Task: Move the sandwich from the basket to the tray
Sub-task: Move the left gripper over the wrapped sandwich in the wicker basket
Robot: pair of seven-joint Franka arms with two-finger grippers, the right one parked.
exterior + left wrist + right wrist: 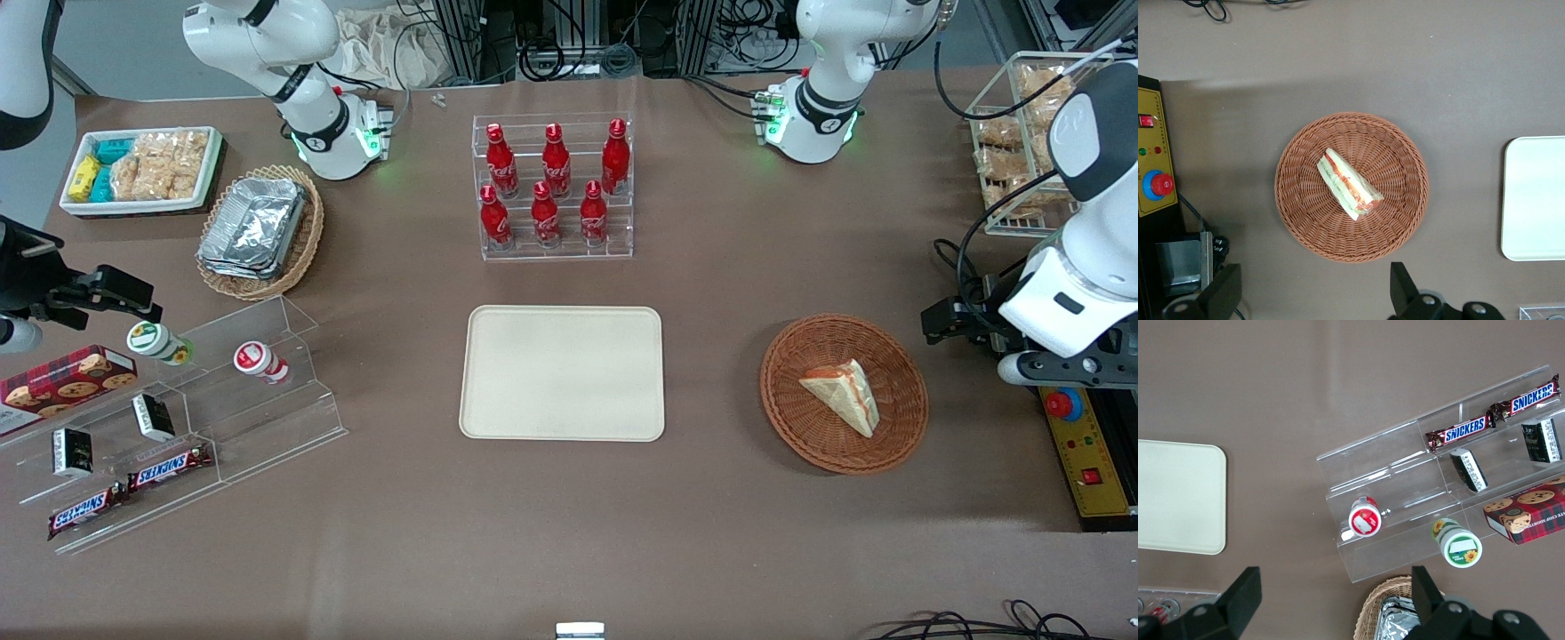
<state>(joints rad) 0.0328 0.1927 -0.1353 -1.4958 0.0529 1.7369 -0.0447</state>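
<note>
While lying untouched on its side in the basket (844,392), waiting with filling edge turned up: the sandwich (843,395), near the basket's middle. Hovering high above the desk (569,533) at the working arm's end, just outside the basket's rim: the tool (1313,293), spread wide and holding nothing, both fingertips (1225,290) showing well apart in the wrist view with the basket and sandwich plainly visible past them. Sitting well apart from the basket, toward the desk's middle and bare: the tray (562,373).

Judging by this, being at the very start, the approach step, with no grasp made and no lift begun. Calling next for moving over the basket's middle, turning so that the fingers straddle the wedge across its narrow thickness rather than along its long slanted edge, then lowering until the pads bracket the bread without pressing into the wicker. Needing a gentle squeeze, soft bread probably crushing easily. Requiring afterwards a lift clear of the rim before carrying sideways toward the tray.
</note>
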